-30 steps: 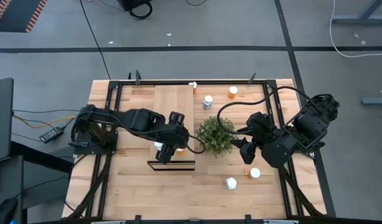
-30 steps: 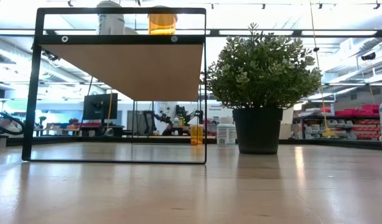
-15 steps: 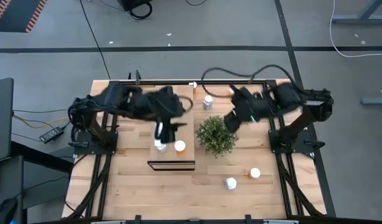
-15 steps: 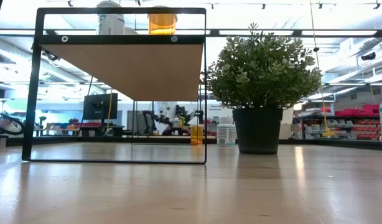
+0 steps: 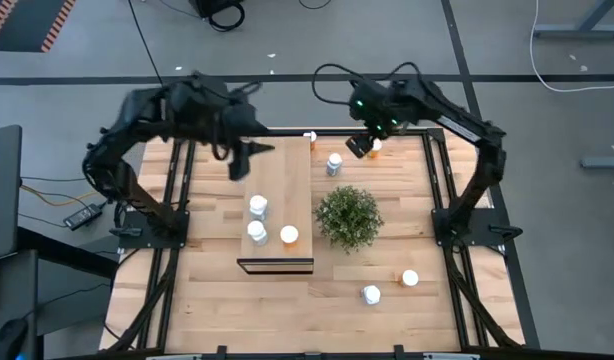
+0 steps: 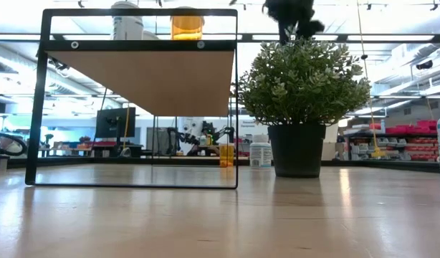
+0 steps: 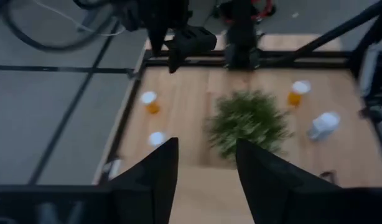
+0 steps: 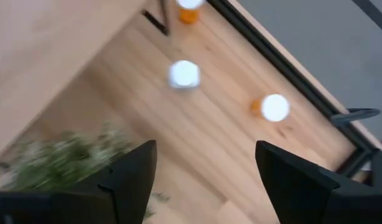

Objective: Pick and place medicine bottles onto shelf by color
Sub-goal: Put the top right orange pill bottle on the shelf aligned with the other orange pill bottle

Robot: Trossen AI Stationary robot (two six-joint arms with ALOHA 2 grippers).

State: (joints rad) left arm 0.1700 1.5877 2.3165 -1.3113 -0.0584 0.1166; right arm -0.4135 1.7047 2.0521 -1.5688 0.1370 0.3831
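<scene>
Wooden shelf (image 5: 276, 190) far end lies bare under the empty, parted left claw (image 5: 238, 165); right claw (image 5: 358, 146) gapes wide

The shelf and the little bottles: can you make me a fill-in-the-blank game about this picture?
1. The shelf has ____ bottles standing on it.
2. The only orange bottle on the shelf stands nearest the ____.
3. The plant stands on the table, between the shelf and the ____ arm's base.
4. The right gripper hangs with nothing between its ____ fingers.

Missing words: three; plant; right; open
</scene>
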